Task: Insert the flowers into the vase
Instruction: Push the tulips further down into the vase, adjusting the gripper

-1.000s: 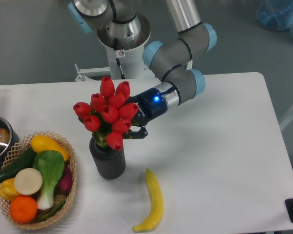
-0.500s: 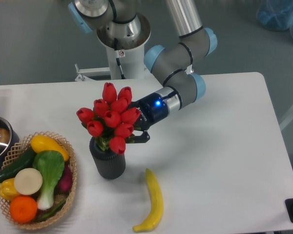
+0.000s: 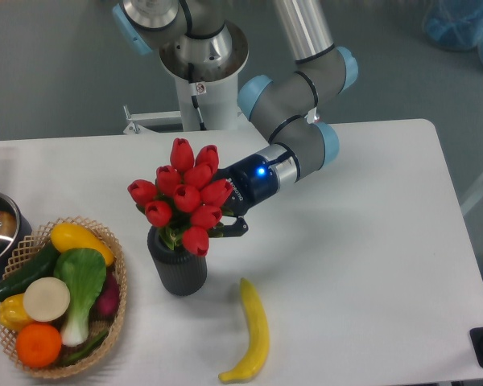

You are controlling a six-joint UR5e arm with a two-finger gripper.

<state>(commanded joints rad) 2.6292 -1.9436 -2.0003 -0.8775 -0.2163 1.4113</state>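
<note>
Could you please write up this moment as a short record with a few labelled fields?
flowers: red tulip bunch, stems down in the vase mouth
vase: dark ribbed cylinder, upright on the table
gripper: right behind the blooms, mostly hidden; grip cannot be told
banana: lying right of the vase, apart from it
basket: left of the vase, holding mixed produce

Flowers (image 3: 183, 193) stand in the vase (image 3: 178, 269), basket (image 3: 113, 310) left, banana (image 3: 253, 334) right.

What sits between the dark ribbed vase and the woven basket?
Nothing: only bare white table separates the dark grey ribbed vase from the woven basket in the camera view.
</note>
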